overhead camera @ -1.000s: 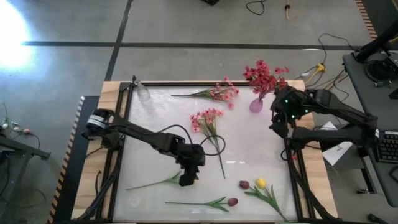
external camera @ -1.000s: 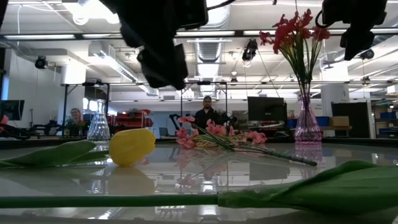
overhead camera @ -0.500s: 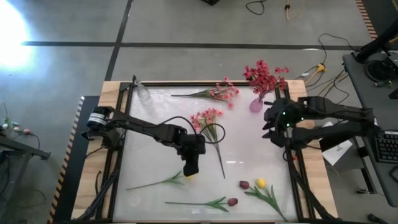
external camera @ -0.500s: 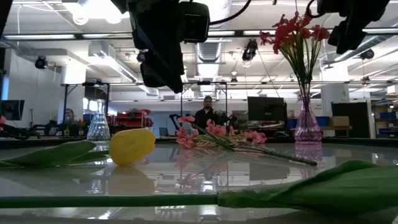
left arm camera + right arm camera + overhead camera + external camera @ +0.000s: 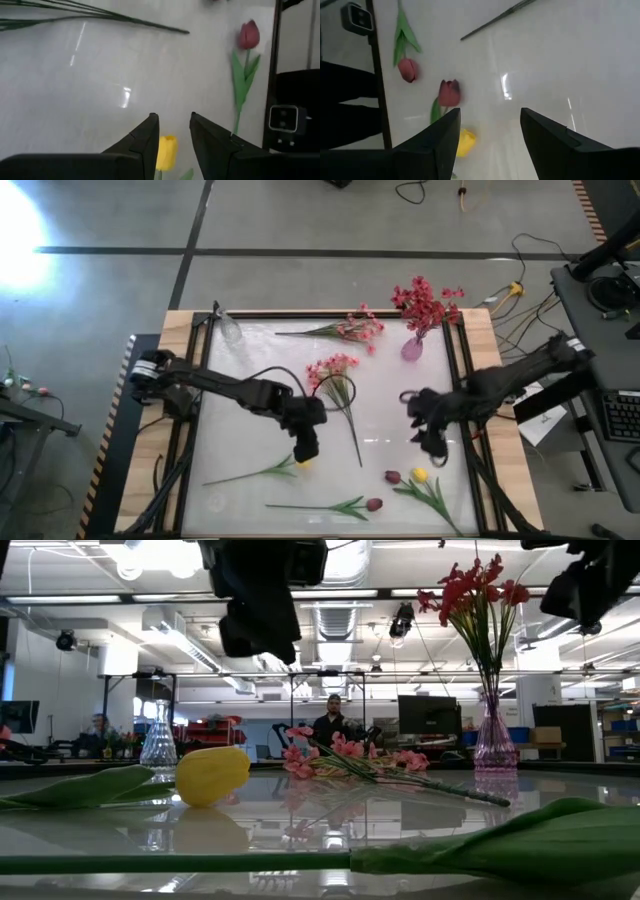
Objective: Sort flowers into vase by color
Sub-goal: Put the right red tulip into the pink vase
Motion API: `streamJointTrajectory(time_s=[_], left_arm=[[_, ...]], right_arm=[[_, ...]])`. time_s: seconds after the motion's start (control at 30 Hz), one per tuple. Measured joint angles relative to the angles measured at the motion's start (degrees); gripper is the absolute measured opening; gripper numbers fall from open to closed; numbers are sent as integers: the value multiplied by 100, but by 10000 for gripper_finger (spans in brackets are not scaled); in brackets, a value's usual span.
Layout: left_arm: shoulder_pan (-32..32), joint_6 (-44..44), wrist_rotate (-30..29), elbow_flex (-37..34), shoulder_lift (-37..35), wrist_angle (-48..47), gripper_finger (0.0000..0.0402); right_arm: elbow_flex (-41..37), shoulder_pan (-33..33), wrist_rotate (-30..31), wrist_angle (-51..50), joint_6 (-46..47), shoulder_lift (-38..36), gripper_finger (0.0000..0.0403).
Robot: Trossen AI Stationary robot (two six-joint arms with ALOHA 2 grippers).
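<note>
My left gripper (image 5: 305,450) hovers open over a yellow tulip bud (image 5: 303,466); in the left wrist view that bud (image 5: 166,151) shows between the fingers of my left gripper (image 5: 174,120). My right gripper (image 5: 428,445) is open above a second yellow bud (image 5: 420,474) and a maroon bud (image 5: 392,477). In the right wrist view my right gripper (image 5: 490,114) has both buds ahead of it, yellow (image 5: 465,141) and maroon (image 5: 449,92). A red tulip (image 5: 373,504) lies near the near edge. Two pink sprays (image 5: 335,370) (image 5: 358,328) lie on the table. Red sprays (image 5: 425,302) stand in a purple vase (image 5: 412,347).
A clear glass vase (image 5: 230,328) stands at the far left corner. Dark rails (image 5: 196,400) run along both sides of the white table top. In the low view the yellow tulip (image 5: 212,775) lies on its side, with people in the room behind.
My right gripper has swung from beside the purple vase toward the near edge and the table's middle, and now hangs over the yellow and maroon buds. My left gripper has risen a little, uncovering the yellow bud beneath it.
</note>
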Motion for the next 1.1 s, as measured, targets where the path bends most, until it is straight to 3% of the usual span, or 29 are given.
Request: streamJointTrajectory(time_s=[0.47, 0.7, 0.9, 1.1], left_arm=[[-1096, 119, -324, -40, -22, 788, 100], [-1233, 336, -397, -41, 10, 1232, 100], [-1226, 481, -392, -41, 123, 1328, 100], [-1316, 359, -389, -42, 206, 1357, 100]], right_arm=[[673, 1754, 37, 606, 2761, 2230, 199], [1086, 2254, -642, 639, 3679, 3258, 199], [1442, 2312, -584, 412, 3524, 3880, 199], [1852, 2225, 142, 87, 2743, 4215, 199]])
